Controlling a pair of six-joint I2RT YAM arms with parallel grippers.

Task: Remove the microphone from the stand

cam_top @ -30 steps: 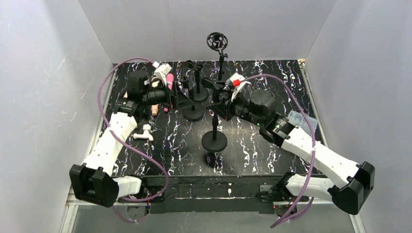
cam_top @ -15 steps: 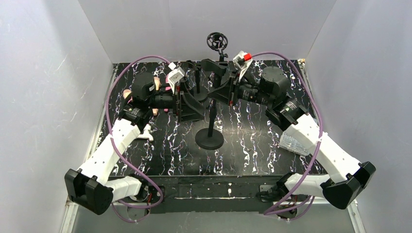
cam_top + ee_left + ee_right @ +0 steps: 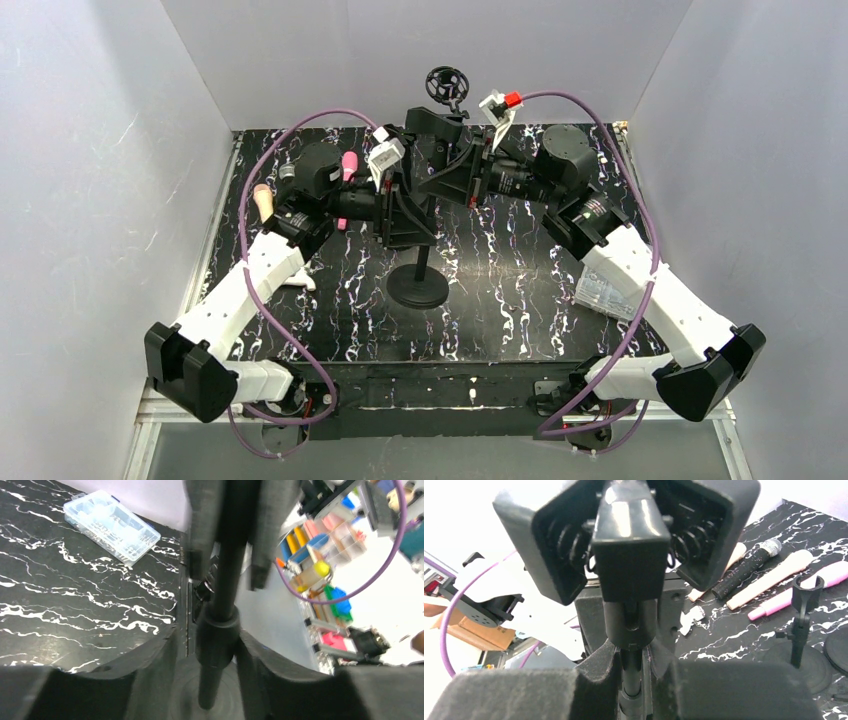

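Observation:
A black stand with a round base (image 3: pixel 417 288) is held above mid-table and carries a spring clamp (image 3: pixel 629 545) on top. My right gripper (image 3: pixel 440 180) is shut on its pole just under the clamp (image 3: pixel 636 660). My left gripper (image 3: pixel 408 212) straddles the pole (image 3: pixel 227 555) lower down, at a collar (image 3: pixel 215 645). The right finger touches the collar, while a thin gap shows on the left. No microphone shows in the clamp. Black (image 3: pixel 746 567), beige (image 3: pixel 769 577) and pink (image 3: pixel 804 582) microphones lie on the table.
A second stand with a round shock mount (image 3: pixel 446 84) stands at the back. In the right wrist view another stand with a U-clip (image 3: pixel 806 587) shows to the right. A clear plastic box (image 3: pixel 610 290) lies under my right arm. A small white object (image 3: pixel 295 278) lies at left.
My left gripper swung right onto the pole and its jaws narrowed. My right gripper rose toward the back, still holding the stand, whose base rose and shifted slightly left.

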